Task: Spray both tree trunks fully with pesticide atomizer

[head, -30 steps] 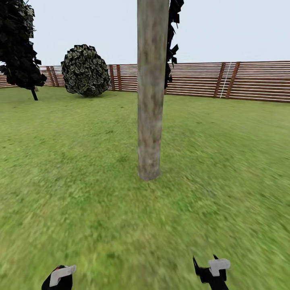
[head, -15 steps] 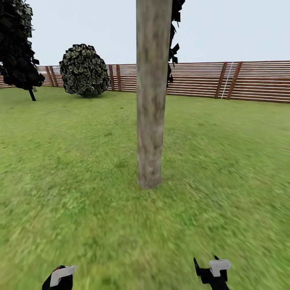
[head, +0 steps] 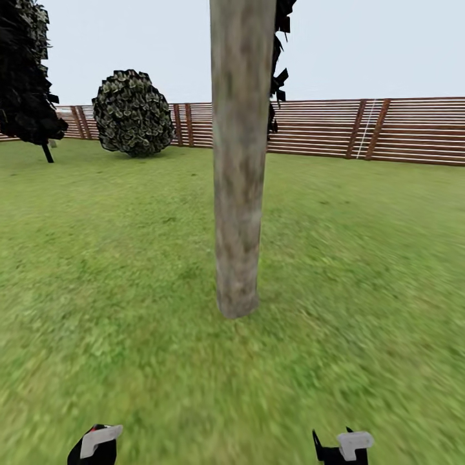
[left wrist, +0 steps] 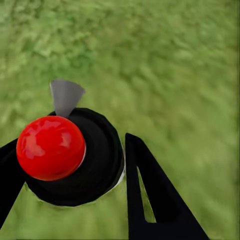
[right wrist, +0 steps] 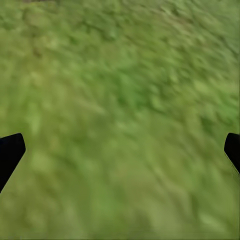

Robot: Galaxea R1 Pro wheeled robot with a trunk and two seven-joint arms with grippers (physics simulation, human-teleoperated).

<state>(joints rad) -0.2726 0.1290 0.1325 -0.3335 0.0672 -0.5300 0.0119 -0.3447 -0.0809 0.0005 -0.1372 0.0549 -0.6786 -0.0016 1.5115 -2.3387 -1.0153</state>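
Left wrist view first: my left tool (left wrist: 75, 165) is clamped on the pesticide atomizer (left wrist: 75, 157), a black round body with a glossy red ball cap and a small grey nozzle tab poking out at about 12 o'clock. One dark finger (left wrist: 150, 195) runs along the body at its 4 o'clock side and touches it; the other finger presses in from 8 o'clock. Blurred green lawn (left wrist: 175, 60) lies beyond the bottle.

My right tool (right wrist: 120, 150) stands wide, carrying nothing: its two black fingertips sit at 9 o'clock and 3 o'clock at the very edges of the right wrist view, with bare grass (right wrist: 120, 100) between them.

From the head view, the left tool (head: 95, 445) shows at 7 o'clock, low at the frame's edge, with a pale plate on top and a sliver of red beside it. The right tool (head: 342, 447) sits at 5 o'clock, also low.

Farther out, the tree trunk (head: 239, 161) rises straight ahead at 12 o'clock, thick, pale grey-brown, mottled, upright, its foot planted in the garden (head: 129, 271) lawn just past the middle of the view. Whether any pesticide specks lie on the bark, I cannot tell. A round bush (head: 132, 113) stands at 11 o'clock before the slatted wooden fence (head: 387, 129), and a thin-stemmed black tree (head: 26, 71) stands at 10 o'clock.
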